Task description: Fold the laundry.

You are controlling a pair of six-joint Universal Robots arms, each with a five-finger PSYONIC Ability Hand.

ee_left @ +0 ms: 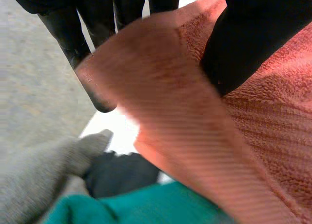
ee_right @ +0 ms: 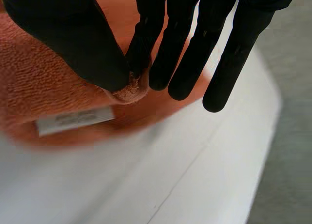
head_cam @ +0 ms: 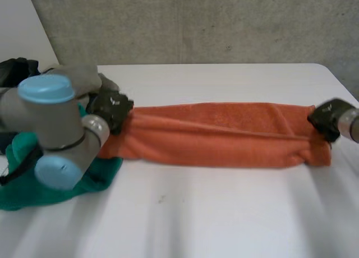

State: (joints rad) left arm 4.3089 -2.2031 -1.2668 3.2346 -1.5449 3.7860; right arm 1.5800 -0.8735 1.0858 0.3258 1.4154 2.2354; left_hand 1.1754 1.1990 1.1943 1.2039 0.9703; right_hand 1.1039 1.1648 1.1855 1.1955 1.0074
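An orange towel (head_cam: 219, 136) lies stretched across the white table (head_cam: 185, 213) as a long narrow band. My left hand (head_cam: 110, 109) grips its left end; in the left wrist view the thumb (ee_left: 253, 34) presses the orange towel (ee_left: 195, 102) against the fingers (ee_left: 83, 44) behind it. My right hand (head_cam: 328, 119) holds the right end. In the right wrist view the thumb (ee_right: 73, 39) and a finger pinch a corner of the towel (ee_right: 127, 90), with a white label (ee_right: 75, 120) just beneath.
A green cloth (head_cam: 33, 179) lies in a heap under my left arm at the table's left side, with grey (ee_left: 44, 180) and dark (ee_left: 122, 173) garments beside it. A grey wall stands behind the table.
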